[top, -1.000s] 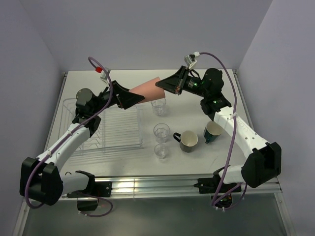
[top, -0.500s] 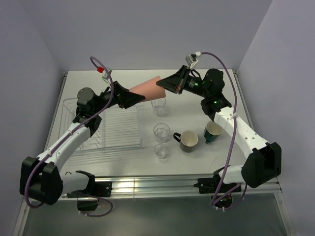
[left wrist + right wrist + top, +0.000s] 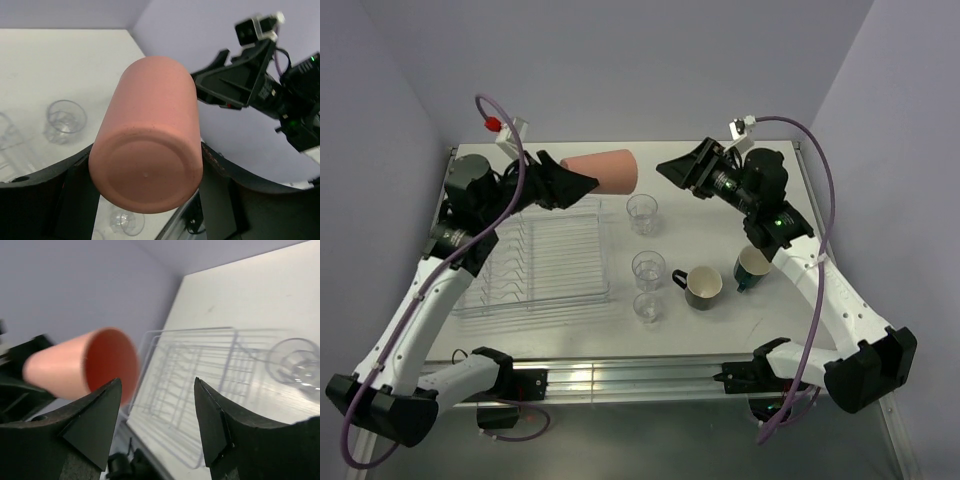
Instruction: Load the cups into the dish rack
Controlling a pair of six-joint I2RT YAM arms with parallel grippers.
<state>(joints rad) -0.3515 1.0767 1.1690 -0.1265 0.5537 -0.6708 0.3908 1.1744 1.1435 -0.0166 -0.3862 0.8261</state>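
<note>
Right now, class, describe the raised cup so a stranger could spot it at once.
Find the wire dish rack on the white table's left. Above its far edge, the left gripper holds a tall salmon-orange cup on its side. Unlike the clear tumblers and dark mugs standing below, it is opaque, pink and airborne.

3 clear tumblers [image 3: 642,212] [image 3: 648,268] [image 3: 646,306], 1 salmon cup [image 3: 603,171], 1 black mug [image 3: 701,286], 1 green mug [image 3: 752,268], 1 dish rack [image 3: 560,262]
</note>
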